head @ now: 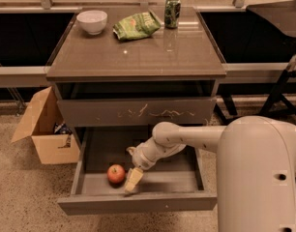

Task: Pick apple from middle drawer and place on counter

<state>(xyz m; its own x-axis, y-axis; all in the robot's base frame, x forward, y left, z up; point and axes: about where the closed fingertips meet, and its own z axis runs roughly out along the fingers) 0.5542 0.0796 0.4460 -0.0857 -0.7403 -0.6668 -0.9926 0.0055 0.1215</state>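
Observation:
The apple (116, 173), small and red, lies on the floor of the open middle drawer (138, 202), left of centre near the front. My gripper (133, 180) is down inside the drawer, just right of the apple and close beside it, pointing at the drawer floor; it holds nothing that I can see. My white arm (186, 137) reaches in from the right. The counter (138, 57) is the glossy top of the cabinet above.
On the counter's far part stand a white bowl (92, 21), a green chip bag (136, 25) and a green can (172, 11). A closed drawer front with pale scratches (138, 111) sits above the open drawer. A cardboard box (41, 129) is on the floor at left.

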